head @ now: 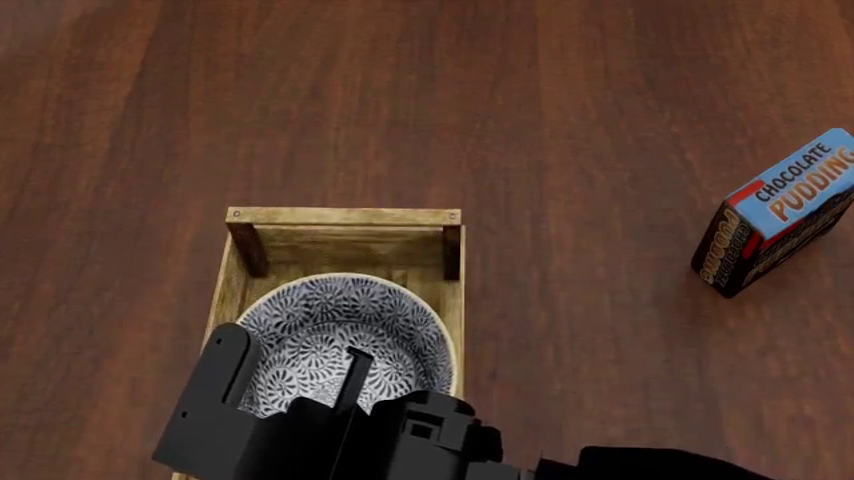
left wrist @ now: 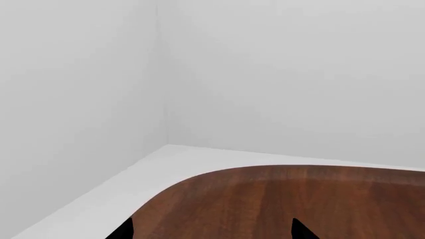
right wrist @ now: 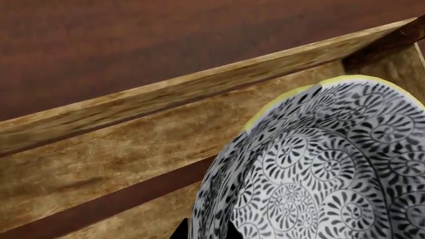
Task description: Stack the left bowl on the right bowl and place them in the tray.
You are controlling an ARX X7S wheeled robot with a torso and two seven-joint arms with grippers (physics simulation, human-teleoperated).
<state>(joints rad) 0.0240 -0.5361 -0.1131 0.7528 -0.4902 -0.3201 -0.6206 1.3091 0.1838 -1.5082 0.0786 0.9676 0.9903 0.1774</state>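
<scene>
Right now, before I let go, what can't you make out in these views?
- Second bowl: only one bowl shows in the head view; a stack cannot be confirmed.
- Tray near end: hidden by the right gripper.
- Right jaws' grip on the rim: cropped by the right wrist view's edge.
- Left gripper: only two tips show; bowls out of view.
</scene>
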